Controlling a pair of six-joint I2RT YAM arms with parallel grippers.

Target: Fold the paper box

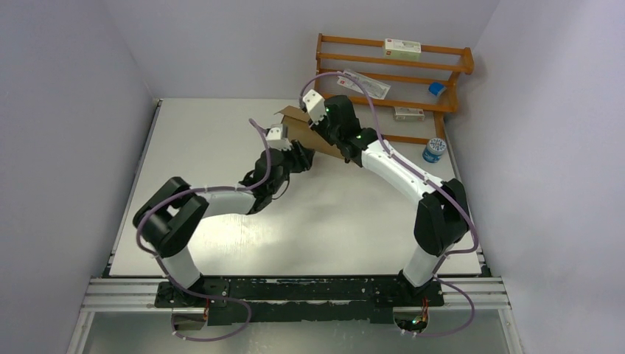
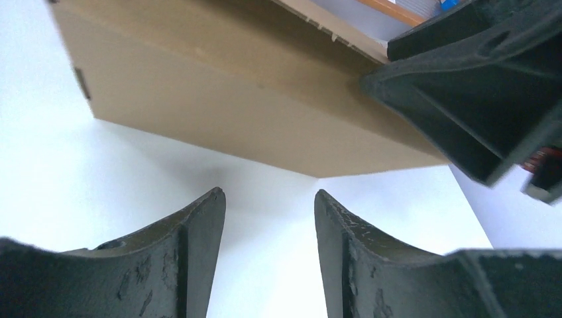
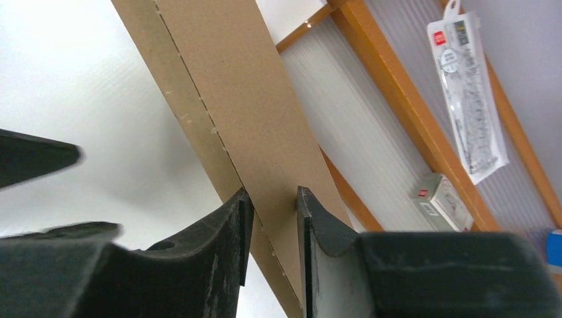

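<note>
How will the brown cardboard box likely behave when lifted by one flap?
Probably light: the paper box is thin plain cardboard. Its flap has a perforated crease, so it may hinge there rather than stay stiff. On the smooth white table it could slide when pushed.

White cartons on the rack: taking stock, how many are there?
2. Upper white carton on the wooden rack, top shelf; lower white carton further down, beside the right arm, which may hide others.
</note>
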